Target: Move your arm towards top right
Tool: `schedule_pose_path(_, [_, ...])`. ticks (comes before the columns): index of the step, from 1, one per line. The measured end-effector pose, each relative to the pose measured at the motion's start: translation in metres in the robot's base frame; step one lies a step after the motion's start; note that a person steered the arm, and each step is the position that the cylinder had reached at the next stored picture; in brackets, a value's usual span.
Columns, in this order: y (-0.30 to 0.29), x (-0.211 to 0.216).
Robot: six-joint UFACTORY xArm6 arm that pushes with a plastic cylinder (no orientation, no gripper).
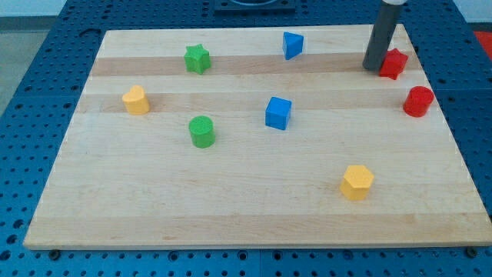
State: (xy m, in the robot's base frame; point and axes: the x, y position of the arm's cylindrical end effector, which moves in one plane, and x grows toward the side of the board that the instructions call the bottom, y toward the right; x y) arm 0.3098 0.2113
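My tip (373, 67) stands at the view's top right, on the wooden board (246, 192). It is right beside the left side of a red star block (395, 63), touching it or nearly so. A red cylinder (418, 101) lies below and to the right of the tip. A blue wedge-like block (292, 45) sits to the tip's left near the top edge.
A green star (197, 58) is at the top left, a yellow block (136, 100) at the far left, a green cylinder (202, 131) below centre-left, a blue cube (278, 113) in the middle, and a yellow hexagon block (357, 182) at the lower right.
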Motion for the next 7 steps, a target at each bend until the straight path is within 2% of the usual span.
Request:
schedule_pose_path(2, [0.015,0.000])
schedule_pose_path(3, [0.002,0.000])
schedule_pose_path(5, [-0.007,-0.036])
schedule_pose_path(7, [-0.007,-0.044])
